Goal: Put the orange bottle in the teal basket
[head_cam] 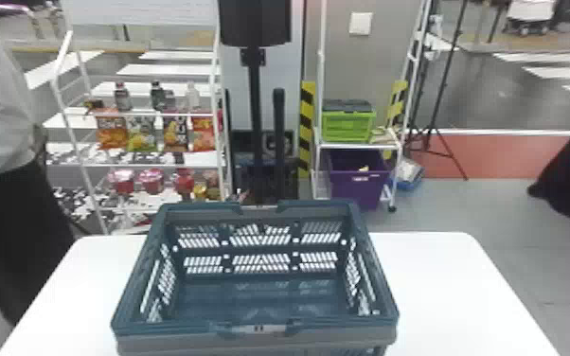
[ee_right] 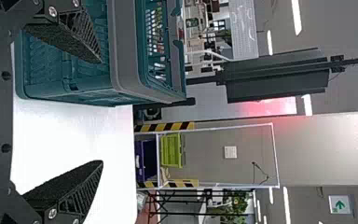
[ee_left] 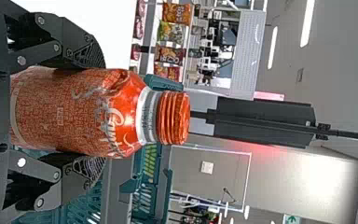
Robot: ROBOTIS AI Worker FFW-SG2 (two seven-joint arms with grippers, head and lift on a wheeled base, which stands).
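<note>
I can see the orange bottle (ee_left: 65,112) in the left wrist view, gripped around its body by the left tool (ee_left: 103,112), one black finger pressed to either side. It stands upright in that hold, orange cap (ee_left: 175,117) uppermost, with a pale band around the neck just beneath. The teal basket (head_cam: 132,284) shows behind the bottle from there; how near the two really are is hard to judge from this angle, and I can't say whether the bottle is over the basket's opening.

In the head view the basket sits at the lower centre of the frame, open side up, its walls full of slots, on the white worktop (head_cam: 449,293). The right tool (ee_right: 101,112), in the right wrist view, has its fingers spread wide with a good gap between them, near the basket and holding nothing.

Past the worktop, a white rack (head_cam: 149,165) with bottles, snack bags and tubs takes up the upper left of the head view. A black post (head_cam: 254,94) rises at the upper centre. Right of that, a bright green crate (head_cam: 348,125) rests on a shelf above a purple bin (head_cam: 357,189).
</note>
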